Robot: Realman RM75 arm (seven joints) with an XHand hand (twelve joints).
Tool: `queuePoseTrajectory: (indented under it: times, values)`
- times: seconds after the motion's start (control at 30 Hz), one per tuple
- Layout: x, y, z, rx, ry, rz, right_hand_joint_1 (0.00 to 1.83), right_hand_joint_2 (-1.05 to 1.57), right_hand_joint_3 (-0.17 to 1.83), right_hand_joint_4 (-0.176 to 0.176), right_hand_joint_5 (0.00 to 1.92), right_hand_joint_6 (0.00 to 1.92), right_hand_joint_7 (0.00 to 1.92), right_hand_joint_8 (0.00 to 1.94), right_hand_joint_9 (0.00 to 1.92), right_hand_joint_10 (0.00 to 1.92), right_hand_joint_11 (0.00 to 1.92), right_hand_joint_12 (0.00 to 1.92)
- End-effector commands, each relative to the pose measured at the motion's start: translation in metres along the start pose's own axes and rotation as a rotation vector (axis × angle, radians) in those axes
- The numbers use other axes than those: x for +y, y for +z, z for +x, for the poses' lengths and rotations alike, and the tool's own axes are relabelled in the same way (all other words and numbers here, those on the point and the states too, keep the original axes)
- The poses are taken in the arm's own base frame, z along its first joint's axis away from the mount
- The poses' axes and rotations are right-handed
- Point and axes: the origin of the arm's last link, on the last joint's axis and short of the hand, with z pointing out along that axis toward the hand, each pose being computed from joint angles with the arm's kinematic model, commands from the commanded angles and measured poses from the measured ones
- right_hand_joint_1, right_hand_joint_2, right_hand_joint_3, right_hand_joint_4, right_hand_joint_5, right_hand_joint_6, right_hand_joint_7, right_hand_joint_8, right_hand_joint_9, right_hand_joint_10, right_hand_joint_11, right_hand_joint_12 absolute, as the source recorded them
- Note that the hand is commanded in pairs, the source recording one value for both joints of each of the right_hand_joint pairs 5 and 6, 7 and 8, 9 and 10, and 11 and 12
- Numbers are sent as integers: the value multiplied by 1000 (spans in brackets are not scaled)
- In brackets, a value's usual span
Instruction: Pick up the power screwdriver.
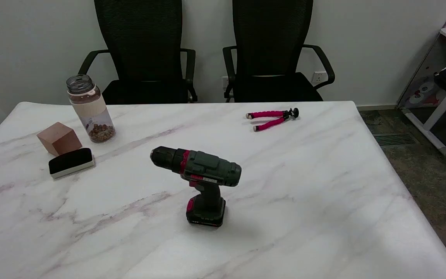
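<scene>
Standing power screwdriver point(201, 182), marble table point(323, 186), two office chairs point(273, 50)

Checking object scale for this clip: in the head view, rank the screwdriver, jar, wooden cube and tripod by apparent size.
1. Screwdriver, though nearest the camera.
2. Jar.
3. Wooden cube and tripod: too alike to rank; the tripod lies farther back.

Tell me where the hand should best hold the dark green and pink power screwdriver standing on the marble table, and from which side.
Probably the narrow handle of the dark green and pink power screwdriver, approached from the right: it stands upright on its battery base, chuck pointing left, leaving that side open.
</scene>
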Motion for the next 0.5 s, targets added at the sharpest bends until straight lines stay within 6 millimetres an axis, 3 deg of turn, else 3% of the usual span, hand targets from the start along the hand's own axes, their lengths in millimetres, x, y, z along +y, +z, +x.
queuePoseTrajectory:
  times: [0.03, 0.2, 0.33, 0.5]
  values:
    - [0, 15, 24, -120, -104, -42, 926, 254, 878, -176, 534, 534, 534, 534, 433, 433, 409, 409]
    - [22, 17, 4, -205, -75, -164, 946, 114, 911, -163, 476, 476, 476, 476, 416, 416, 395, 395]
    - [51, 17, -25, -320, -66, -297, 941, -66, 915, -104, 400, 400, 400, 400, 391, 391, 356, 356]
    - [79, 10, -66, -388, 10, -350, 922, -152, 917, -65, 334, 334, 334, 334, 392, 392, 361, 361]
